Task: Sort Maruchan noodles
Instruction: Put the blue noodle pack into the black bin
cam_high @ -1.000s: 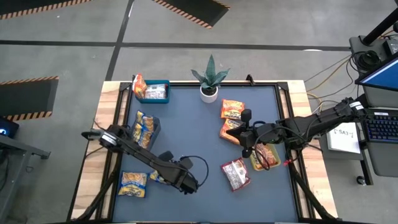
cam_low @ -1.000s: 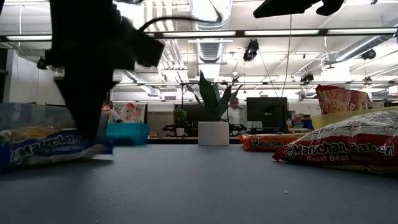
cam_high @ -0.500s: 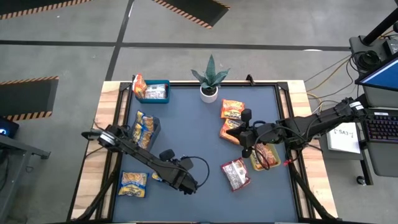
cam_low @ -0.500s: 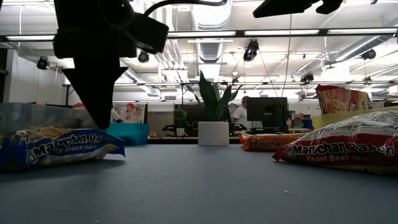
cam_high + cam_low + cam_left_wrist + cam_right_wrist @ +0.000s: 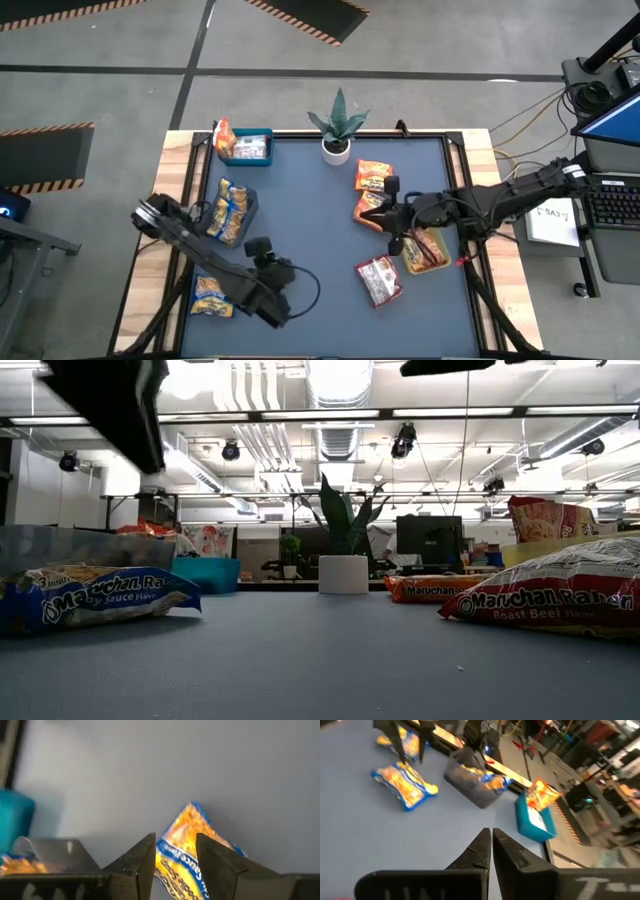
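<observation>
While the scene is viewed from above, a dark blue table is seen with two dark robot arms reaching over it. The left gripper is positioned over the near left part of the table, raised above the surface; in its wrist view its two fingers are parted a little, with nothing clamped, and a yellow-and-blue noodle packet is seen lying on the table below the gap. That packet is shown flat on the table at the left of the low view. A second yellow-and-blue packet is placed at the near left edge, and several more are gathered in a clear bin at the left side. A blue bin is set at the far left corner, with an orange packet standing in it. The right gripper is held above the right-centre of the table, its fingers drawn almost together around nothing. Orange-red packets are laid just beside it, another packet is held in a yellow-green bin, and a red-and-white packet is laid near that bin. A small potted plant is stood at the far middle edge.
</observation>
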### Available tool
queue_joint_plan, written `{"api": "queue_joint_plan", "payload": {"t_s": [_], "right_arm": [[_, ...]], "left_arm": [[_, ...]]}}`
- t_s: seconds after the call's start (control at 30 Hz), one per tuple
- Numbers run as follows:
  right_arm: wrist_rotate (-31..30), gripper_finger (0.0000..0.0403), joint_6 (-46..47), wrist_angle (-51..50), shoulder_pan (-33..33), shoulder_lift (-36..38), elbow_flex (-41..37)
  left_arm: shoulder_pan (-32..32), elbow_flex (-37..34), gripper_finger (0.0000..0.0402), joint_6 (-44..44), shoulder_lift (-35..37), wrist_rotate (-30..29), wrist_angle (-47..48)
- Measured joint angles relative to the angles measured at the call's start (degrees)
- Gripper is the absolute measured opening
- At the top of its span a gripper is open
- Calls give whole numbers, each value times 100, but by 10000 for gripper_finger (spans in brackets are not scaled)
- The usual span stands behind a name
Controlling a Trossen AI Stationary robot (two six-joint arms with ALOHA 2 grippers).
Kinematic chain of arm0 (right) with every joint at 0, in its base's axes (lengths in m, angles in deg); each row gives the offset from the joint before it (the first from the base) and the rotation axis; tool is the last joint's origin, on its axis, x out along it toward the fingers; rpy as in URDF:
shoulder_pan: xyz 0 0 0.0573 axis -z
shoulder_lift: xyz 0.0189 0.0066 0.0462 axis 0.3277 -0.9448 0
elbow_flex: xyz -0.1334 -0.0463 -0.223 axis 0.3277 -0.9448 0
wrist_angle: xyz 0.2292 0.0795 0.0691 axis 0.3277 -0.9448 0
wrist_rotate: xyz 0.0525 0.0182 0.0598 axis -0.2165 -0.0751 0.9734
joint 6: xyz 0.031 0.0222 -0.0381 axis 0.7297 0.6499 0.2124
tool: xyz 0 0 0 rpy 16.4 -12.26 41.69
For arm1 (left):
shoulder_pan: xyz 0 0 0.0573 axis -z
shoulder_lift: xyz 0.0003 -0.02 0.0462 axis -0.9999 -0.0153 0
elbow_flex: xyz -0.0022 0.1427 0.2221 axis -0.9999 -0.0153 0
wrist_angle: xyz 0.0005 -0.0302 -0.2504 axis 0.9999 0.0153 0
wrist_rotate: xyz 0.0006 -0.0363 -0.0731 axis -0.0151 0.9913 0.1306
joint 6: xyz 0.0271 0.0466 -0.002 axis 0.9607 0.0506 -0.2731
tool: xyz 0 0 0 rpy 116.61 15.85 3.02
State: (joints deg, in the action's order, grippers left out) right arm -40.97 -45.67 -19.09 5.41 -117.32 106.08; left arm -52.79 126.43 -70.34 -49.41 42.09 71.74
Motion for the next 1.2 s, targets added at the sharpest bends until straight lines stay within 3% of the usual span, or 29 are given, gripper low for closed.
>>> {"api": "queue_joint_plan", "payload": {"t_s": [0.2, 0.37, 0.43, 0.6, 0.7, 0.9, 1.2], "right_arm": [[759, 9, 218, 147, 301, -73, -4], [900, 9, 573, 505, 470, -378, -4], [906, 9, 927, 608, 509, -575, -4], [915, 9, 2177, 683, 619, -1214, 58], [1228, 9, 2762, 665, 744, -1668, 259], [2647, 9, 3273, 682, 974, -2863, 1090], [2972, 9, 3575, 640, 975, -4563, 2405]], "left_arm": [[648, -379, 84, 16, 696, -1047, -677], [972, -1419, 53, 5, 1284, -1294, -2088], [1017, -1862, 41, -26, 1460, -1088, -2563], [1012, -2582, 15, -397, 1693, 234, -2918], [1038, -2787, 2, -613, 1710, 307, -2938], [1036, -3125, 1, -776, 1670, 387, -3152], [1179, -3793, 0, -1073, 1520, 729, -4094]]}}
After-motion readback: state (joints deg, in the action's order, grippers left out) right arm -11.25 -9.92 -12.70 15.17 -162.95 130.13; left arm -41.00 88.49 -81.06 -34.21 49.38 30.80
